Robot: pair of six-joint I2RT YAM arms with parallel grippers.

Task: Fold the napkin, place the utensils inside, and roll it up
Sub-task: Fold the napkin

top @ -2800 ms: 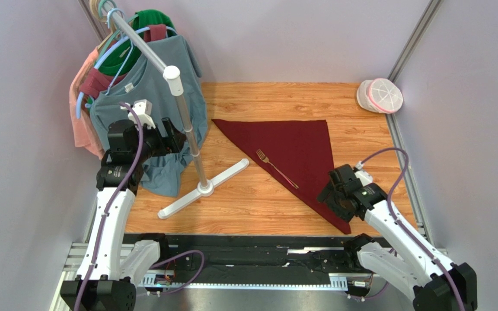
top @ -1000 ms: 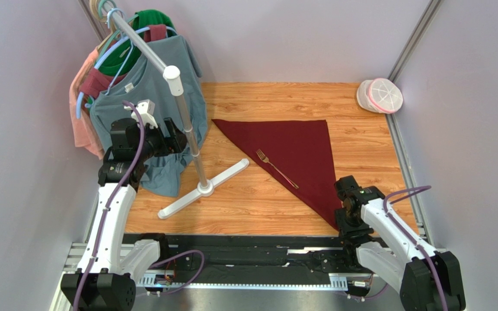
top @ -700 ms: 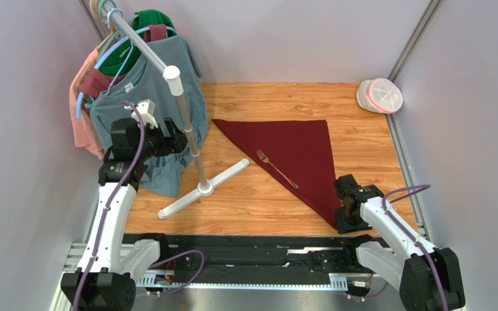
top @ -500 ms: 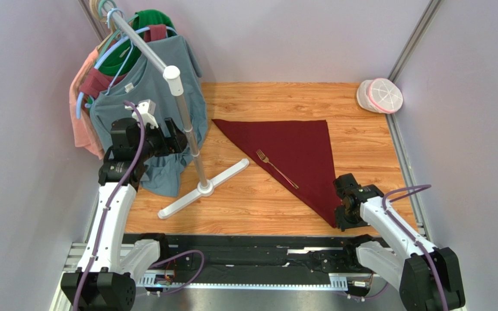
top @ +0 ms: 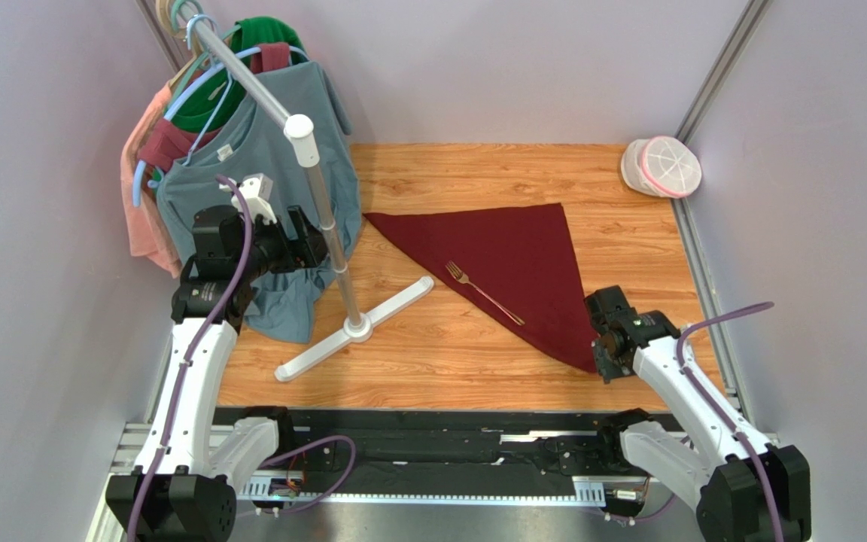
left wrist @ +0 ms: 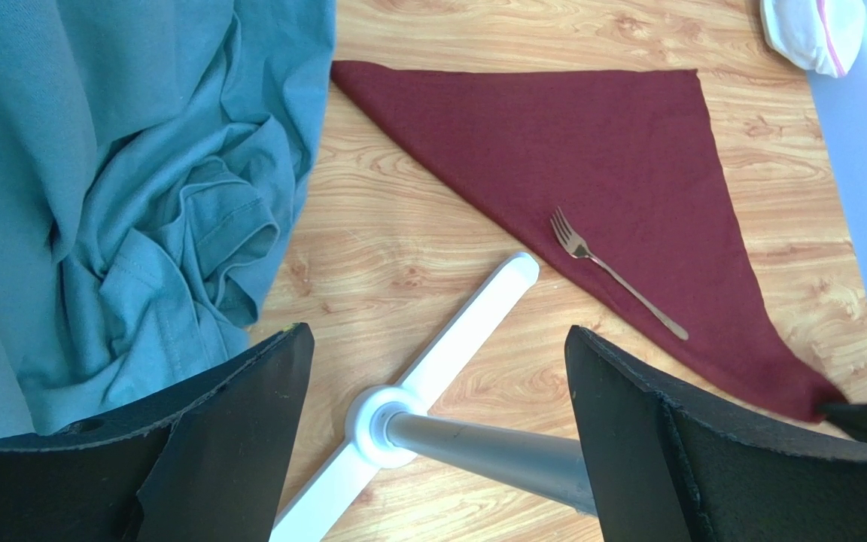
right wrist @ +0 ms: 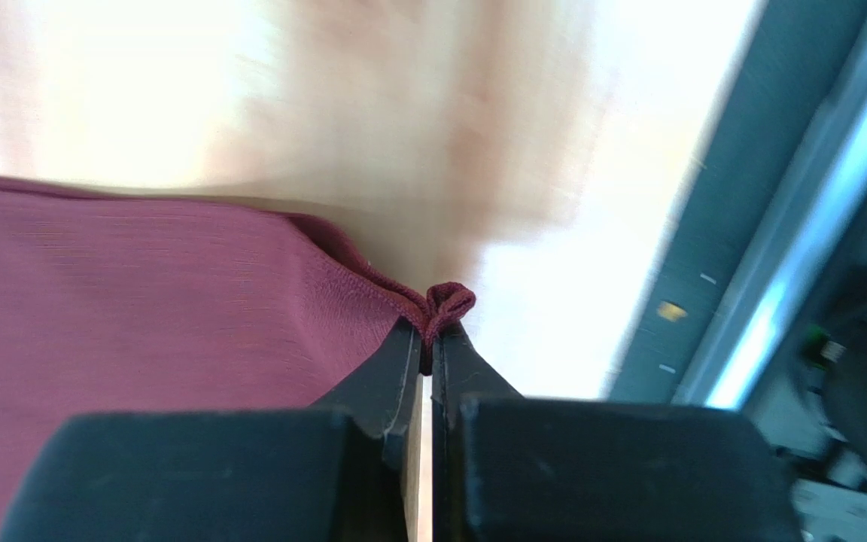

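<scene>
We see the right pincer (right wrist: 428,339) clamped together on the near corner of the maroon napkin (top: 517,254) — a triangle spread on the wooden worktop (top: 461,169); the metal fork (top: 483,293) lies on it near its slanted edge; the left pincer (left wrist: 436,335) hangs wide apart beside a teal shirt (left wrist: 121,169).

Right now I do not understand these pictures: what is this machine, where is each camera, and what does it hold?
Two robot arms are bolted at the near edge of a wooden table. One picture looks down from above; the other two come from a camera on each wrist. On the table lie a dark red napkin, triangular, with a fork on it, and the white base of a clothes rack with shirts. The right end effector is shut on the napkin's near corner. The left end effector is open and empty.
</scene>
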